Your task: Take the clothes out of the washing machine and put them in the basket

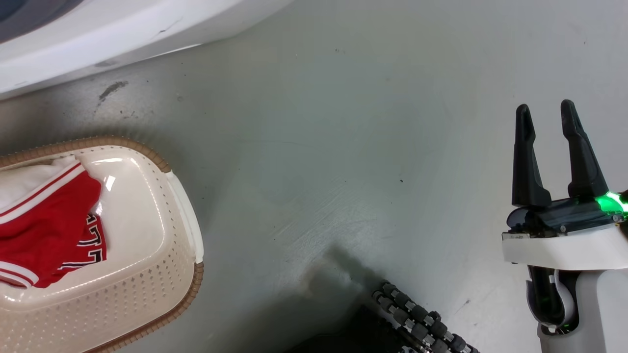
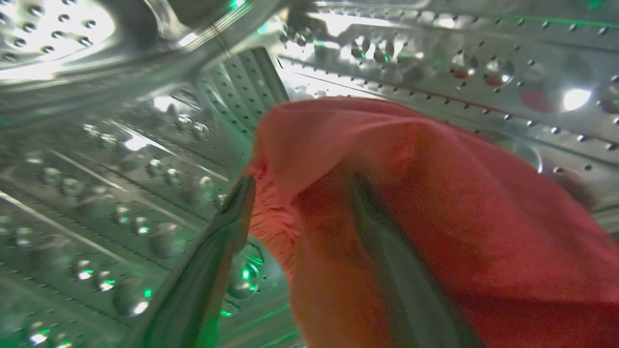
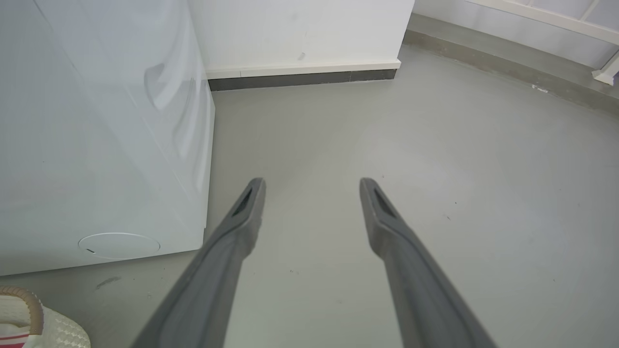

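Observation:
Inside the washing machine's shiny perforated drum lies a plain red garment. My left gripper is open at it, its right finger pressed against the fabric, a fold of cloth between the two fingers. The red jersey with white striped trim lies in the cream basket at the head view's lower left, below the washing machine's white front. My right gripper hovers open over bare floor at the right, holding nothing, and its wrist view shows its spread gripper.
White cloth lies in the basket beside the jersey. The machine's white side and a white wall with a dark skirting stand ahead of the right gripper. My base's black roller wheel is at the bottom.

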Robot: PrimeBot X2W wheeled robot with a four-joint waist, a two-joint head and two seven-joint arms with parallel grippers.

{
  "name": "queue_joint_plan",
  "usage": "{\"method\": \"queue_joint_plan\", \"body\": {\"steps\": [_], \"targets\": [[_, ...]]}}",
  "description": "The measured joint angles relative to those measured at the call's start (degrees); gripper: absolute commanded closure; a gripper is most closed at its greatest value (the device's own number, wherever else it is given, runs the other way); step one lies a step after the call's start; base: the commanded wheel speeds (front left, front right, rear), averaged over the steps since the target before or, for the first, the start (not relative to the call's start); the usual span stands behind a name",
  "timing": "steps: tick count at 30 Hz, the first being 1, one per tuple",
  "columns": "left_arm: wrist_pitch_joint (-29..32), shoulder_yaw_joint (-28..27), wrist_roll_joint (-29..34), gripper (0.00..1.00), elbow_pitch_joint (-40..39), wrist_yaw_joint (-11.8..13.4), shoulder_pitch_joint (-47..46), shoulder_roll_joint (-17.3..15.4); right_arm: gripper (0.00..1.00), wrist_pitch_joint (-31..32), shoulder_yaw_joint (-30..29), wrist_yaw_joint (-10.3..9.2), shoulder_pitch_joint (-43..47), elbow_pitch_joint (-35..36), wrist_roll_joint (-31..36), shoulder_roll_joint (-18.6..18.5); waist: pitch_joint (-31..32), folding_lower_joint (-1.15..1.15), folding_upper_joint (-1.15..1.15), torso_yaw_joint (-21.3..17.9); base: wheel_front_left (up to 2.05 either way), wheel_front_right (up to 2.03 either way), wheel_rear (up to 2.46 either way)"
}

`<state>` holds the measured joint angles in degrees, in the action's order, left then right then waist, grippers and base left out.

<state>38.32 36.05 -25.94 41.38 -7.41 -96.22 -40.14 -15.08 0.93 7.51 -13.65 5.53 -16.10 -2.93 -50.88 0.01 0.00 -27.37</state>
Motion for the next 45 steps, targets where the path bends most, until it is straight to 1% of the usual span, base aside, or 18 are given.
{"method": "queue_joint_plan", "body": {"steps": [5, 9, 10, 11, 16, 21, 25, 29, 34, 40, 42, 45], "targets": [[1.9, 0.6, -1.0, 0.00, 6.7, 0.4, -1.9, 2.1, 0.00, 0.0, -0.2, 0.00, 0.1, 0.5, -0.2, 0.0, -1.1, 0.00, 0.00, 0.2, 0.00, 0.00, 0.00], [1.3, 1.0, -1.1, 0.00, 9.8, 0.4, -3.1, 2.9, 0.00, 0.0, -0.4, 0.00, 0.1, 0.8, -0.2, 0.0, -1.6, -0.01, 0.00, 0.5, 0.00, 0.00, 0.00], [1.3, 1.3, -1.1, 0.62, 10.4, 0.3, -3.1, 3.1, 0.00, 0.0, -0.4, 0.00, 0.1, 0.9, -0.2, 0.0, -1.7, -0.01, 0.00, 0.6, 0.00, 0.00, 0.00], [0.8, 1.4, -1.3, 1.00, 10.7, 0.3, -3.2, 3.2, 0.00, 0.0, -0.5, 0.01, 0.1, 1.0, -0.2, 0.0, -1.8, -0.01, 0.00, 0.7, 0.00, 0.00, 0.00], [-3.3, 2.4, -2.3, 1.00, 11.5, 0.0, -3.9, 3.3, 0.00, 0.0, -0.3, 0.01, -0.2, 0.9, 0.0, 0.0, -1.9, -0.01, 0.00, 1.0, 0.00, 0.00, 0.00], [-10.6, 4.1, -2.6, 1.00, 11.0, 0.0, -4.3, 2.3, 0.00, 0.0, 0.2, 0.00, -1.7, 0.6, 0.6, 0.0, -0.8, -0.01, 0.00, 1.0, 0.00, 0.00, 0.00], [-17.9, 4.9, -4.7, 1.00, 9.7, 0.0, -3.1, 2.6, 0.00, 0.0, -0.7, 0.00, -2.6, 0.4, 2.1, 0.0, 0.8, -0.01, 0.00, 1.3, 0.00, 0.00, 0.00], [-27.7, 5.0, -5.5, 1.00, 10.4, -0.1, 0.8, 3.3, 0.00, 0.0, -1.9, 0.01, -2.9, 0.4, 4.5, 0.0, 3.2, -0.01, 0.00, 3.3, 0.00, 0.00, 0.00], [-37.5, 4.5, -6.7, 1.00, 12.6, -0.1, 6.2, 5.3, 0.00, 0.0, -2.9, 0.01, -2.8, 0.1, 7.6, 0.1, 7.1, -0.01, 0.00, 6.1, 0.00, 0.00, 0.00], [-49.5, 4.7, -7.3, 1.00, 15.1, 1.6, 16.5, 8.7, 0.00, 0.0, -4.2, 0.00, -1.0, -0.8, 11.2, 0.1, 13.1, -0.02, 0.00, 9.4, 0.00, 0.00, 0.00], [-51.9, 4.8, -7.5, 1.00, 15.0, 2.4, 19.9, 10.3, 0.00, 0.0, -4.4, 0.00, -0.6, -0.9, 12.2, 0.1, 15.2, -0.01, 0.00, 10.5, 0.00, 0.00, 0.00], [-53.1, 4.3, -7.3, 1.00, 13.2, 4.0, 24.5, 11.6, 0.00, 0.0, -4.7, 0.00, -0.1, -1.1, 13.3, 0.1, 18.3, -0.02, 0.00, 12.3, 0.00, 0.00, 0.00]]}}
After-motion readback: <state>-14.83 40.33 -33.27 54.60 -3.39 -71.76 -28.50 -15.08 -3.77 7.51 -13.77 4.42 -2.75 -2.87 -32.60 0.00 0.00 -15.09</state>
